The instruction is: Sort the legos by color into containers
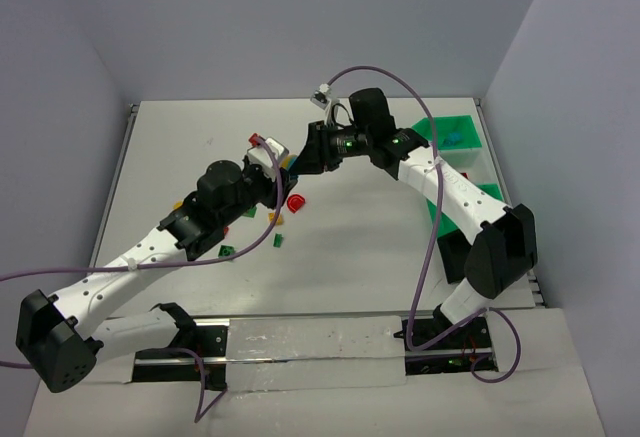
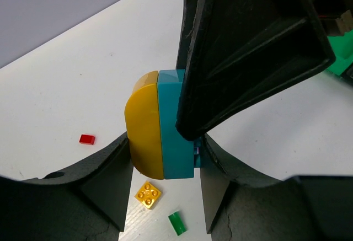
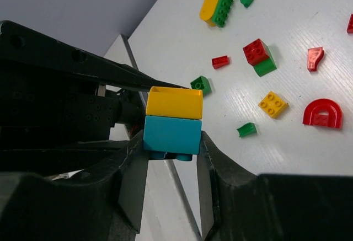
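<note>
Separating a joined pair (image 2: 160,125) of legos, held in the air between both arms above the counter (image 1: 180,147). Entries run large to small.

**Step in hand**
1. Left claw (image 2: 165,155): pinching the pair, one finger on the yellow side and the other on the teal side. It looks to span the seam. I judge it must shift onto the yellow alone before any pull can work.
2. Right claw (image 3: 172,142): pressed onto the teal brick (image 3: 172,133), a finger against each side wall. Contact sits low on the brick, so slipping is my worry.
3. Yellow brick (image 3: 174,102): seated flush on the teal, no gap showing. I would tilt the halves apart slowly from one edge, not tug them straight.

**Surface and room**
4. Walls (image 1: 250,17): plain and pale, closing in three sides.
5. Counter: white and flat, with a rail along each side.
6. Containers (image 1: 470,127): bright green, at the right edge beside the right arm. The farther one holds something blue, the likely home for the teal piece.
7. Loose legos: a red arch (image 3: 322,114), a small yellow plate (image 3: 273,104), and red and green pieces scattered beneath the work. A dropped brick would land among them.
</note>
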Motion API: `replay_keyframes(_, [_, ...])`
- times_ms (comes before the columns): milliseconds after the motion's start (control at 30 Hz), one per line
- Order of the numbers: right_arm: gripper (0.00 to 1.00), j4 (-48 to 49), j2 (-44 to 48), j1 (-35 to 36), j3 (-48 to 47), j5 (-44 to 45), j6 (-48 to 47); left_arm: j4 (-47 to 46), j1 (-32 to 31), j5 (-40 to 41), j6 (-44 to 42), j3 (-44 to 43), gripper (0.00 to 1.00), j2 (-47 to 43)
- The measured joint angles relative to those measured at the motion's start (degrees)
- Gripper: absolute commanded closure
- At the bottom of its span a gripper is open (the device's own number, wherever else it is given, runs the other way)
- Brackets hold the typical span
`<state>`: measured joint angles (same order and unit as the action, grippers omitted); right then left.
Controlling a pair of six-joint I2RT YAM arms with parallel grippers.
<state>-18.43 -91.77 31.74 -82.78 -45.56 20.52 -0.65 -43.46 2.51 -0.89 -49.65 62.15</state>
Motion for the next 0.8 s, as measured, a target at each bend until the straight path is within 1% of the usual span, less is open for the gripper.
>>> replay_keyframes(33, [0.73, 0.0, 0.0, 0.0, 0.0, 0.0, 0.0, 0.0, 0.0, 0.0, 0.0, 0.0, 0.43, 0.0])
replay_keyframes(67, [0.80, 0.0, 0.0, 0.0, 0.0, -0.1, 0.0, -0.1, 0.0, 0.0, 0.0, 0.0, 0.23, 0.0])
replay_keyframes(100, [0.85, 0.1, 0.0, 0.0, 0.0, -0.2, -0.1, 0.0, 0.0, 0.0, 0.0, 0.0, 0.06, 0.0])
replay_keyframes(133, [0.88, 0.1, 0.0, 0.0, 0.1, -0.5, 0.0, 0.0, 0.0, 0.0, 0.1, 0.0, 0.01, 0.0])
replay_keyframes(233, [0.99, 0.3, 0.0, 0.0, 0.4, -1.4, -0.2, 0.5, -0.1, -0.1, 0.2, -0.4, 0.01, 0.0])
replay_keyframes(333, [1.00, 0.1, 0.0, -0.4, 0.8, -2.2, -1.2, 2.8, -0.1, -0.1, 0.2, -1.8, 0.01, 0.1])
replay_keyframes(433, [1.00, -0.6, 0.0, -1.6, 1.2, -3.3, -3.0, 7.7, 0.2, -1.5, 0.2, -5.4, 0.01, 0.6])
replay_keyframes(533, [1.00, -2.1, 0.2, -4.5, 2.3, -4.5, -5.2, 12.8, 1.4, -5.3, 0.4, -8.5, 0.01, 0.3])
replay_keyframes(667, [1.00, -5.5, 1.5, -9.5, 4.7, -5.6, -9.3, 19.4, 5.2, -12.0, 3.0, -13.1, 0.01, 0.4])
replay_keyframes(800, [1.00, -10.5, 3.2, -13.1, 4.9, -7.6, -15.7, 23.4, 13.1, -22.5, 5.8, -17.6, 0.01, 3.0])
